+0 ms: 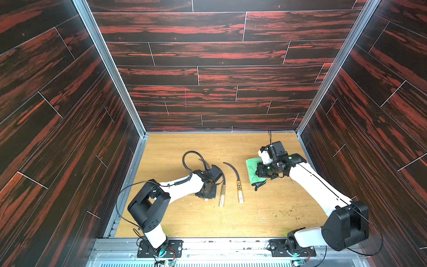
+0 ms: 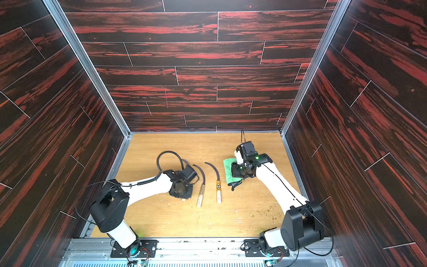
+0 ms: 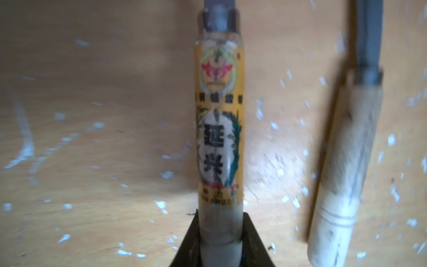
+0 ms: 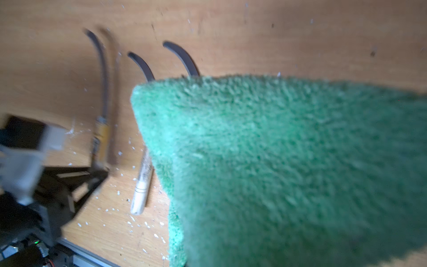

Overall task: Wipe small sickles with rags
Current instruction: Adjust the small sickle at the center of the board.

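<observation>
Though both tight, left hand on labelled sickle, right hand on rag.

Left claw and right claw both clamped.

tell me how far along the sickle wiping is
Done: nothing visibly wiped yet. In hand: left gripper is shut on a labelled sickle by its handle; right gripper grips the green rag, apart from that blade. Left: wipe it, then the plain-handled sickle and second labelled sickle lying on the table.
</observation>
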Tool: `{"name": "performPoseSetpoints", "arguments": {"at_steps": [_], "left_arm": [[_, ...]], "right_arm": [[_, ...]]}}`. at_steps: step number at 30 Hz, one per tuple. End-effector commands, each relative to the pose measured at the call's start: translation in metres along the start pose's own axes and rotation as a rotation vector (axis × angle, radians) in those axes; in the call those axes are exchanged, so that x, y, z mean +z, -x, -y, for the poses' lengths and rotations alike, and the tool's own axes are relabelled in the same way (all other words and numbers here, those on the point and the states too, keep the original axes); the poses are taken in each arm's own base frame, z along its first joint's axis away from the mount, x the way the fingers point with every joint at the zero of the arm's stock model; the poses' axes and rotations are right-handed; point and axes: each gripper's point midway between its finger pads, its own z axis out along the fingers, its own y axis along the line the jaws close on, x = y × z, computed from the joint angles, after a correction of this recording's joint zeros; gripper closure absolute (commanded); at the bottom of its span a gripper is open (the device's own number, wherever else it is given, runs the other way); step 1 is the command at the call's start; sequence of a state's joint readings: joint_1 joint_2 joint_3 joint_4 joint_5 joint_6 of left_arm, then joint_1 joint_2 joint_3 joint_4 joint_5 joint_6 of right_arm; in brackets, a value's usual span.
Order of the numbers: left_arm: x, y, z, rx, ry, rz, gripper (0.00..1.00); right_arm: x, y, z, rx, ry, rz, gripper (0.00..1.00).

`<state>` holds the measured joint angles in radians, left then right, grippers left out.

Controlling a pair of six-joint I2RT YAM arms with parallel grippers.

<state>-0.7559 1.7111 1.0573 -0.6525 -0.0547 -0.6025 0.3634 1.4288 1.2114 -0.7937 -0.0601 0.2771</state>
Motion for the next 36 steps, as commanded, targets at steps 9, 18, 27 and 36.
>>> {"name": "performPoseSetpoints", "arguments": {"at_steps": [9, 18, 27, 36], "left_arm": [[0.006, -0.033, 0.009, 0.175, 0.032, -0.051, 0.95], [0.012, -0.030, 0.008, 0.178, 0.056, -0.054, 0.85], [0.011, -0.027, 0.005, 0.166, 0.075, -0.035, 0.72], [0.003, -0.026, 0.007, 0.142, 0.040, -0.001, 0.55]], "right_arm": [[0.008, 0.005, -0.005, 0.017, 0.027, -0.032, 0.90], [0.003, 0.004, -0.004, 0.006, 0.014, -0.029, 0.90], [0.001, 0.002, -0.003, 0.001, 0.011, -0.031, 0.90], [-0.003, 0.003, -0.005, -0.002, 0.022, -0.022, 0.90]]}}
